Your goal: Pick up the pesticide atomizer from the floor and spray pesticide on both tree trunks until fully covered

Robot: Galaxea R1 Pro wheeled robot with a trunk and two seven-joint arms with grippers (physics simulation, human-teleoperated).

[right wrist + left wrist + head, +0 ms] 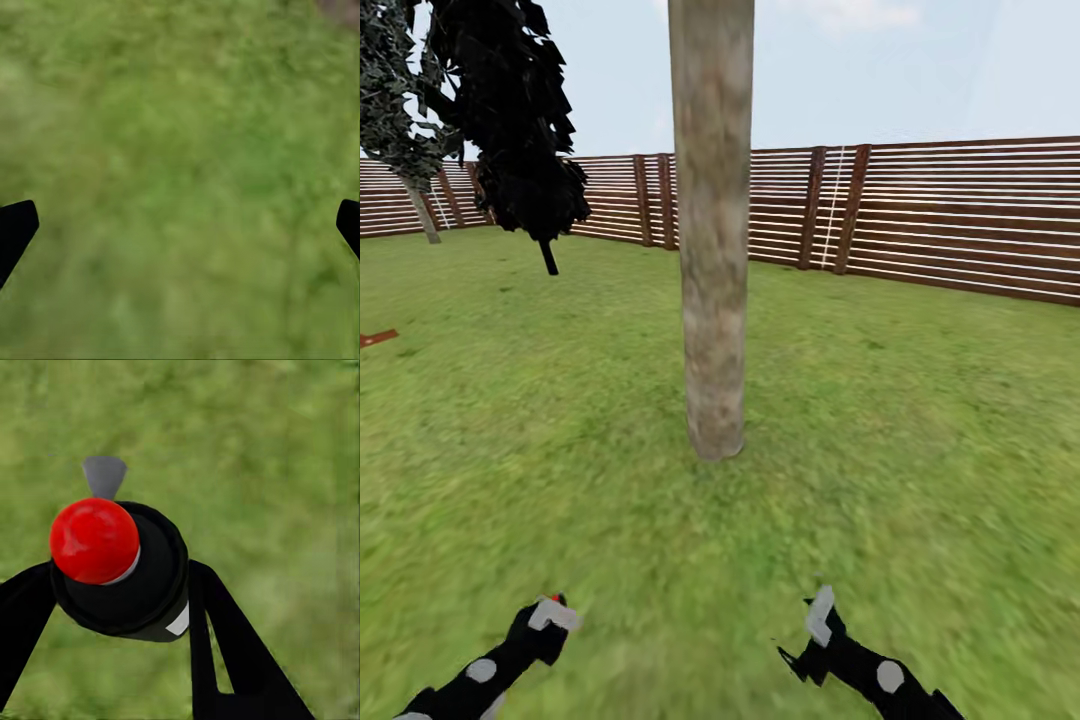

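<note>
Clamped in my left gripper (120, 607) is a black object with a red knob (94, 540) on top, a small white patch on its side and a grey piece (104, 475) poking out beyond it; my two dark fingers (225, 645) press its flanks over the lawn (285, 472). I cannot say from these views whether it is the atomizer. From my head, that left gripper (548, 618) sits low at the left, a speck of red and a pale block at its tip. Farther left and well back stand a dark narrow tree (520, 130) and a leafy tree with a thin pale trunk (422, 212), before the slatted wooden fence (960, 215). Straight ahead, at centre, a thick pale mottled tree trunk (712, 250) rises from the grass, near but clear of both arms. Low on the right, my right gripper (815, 630) hangs over grass with its jaws spread wide and bare, each black fingertip (15, 229) near an opposite edge of the wrist view.
</note>
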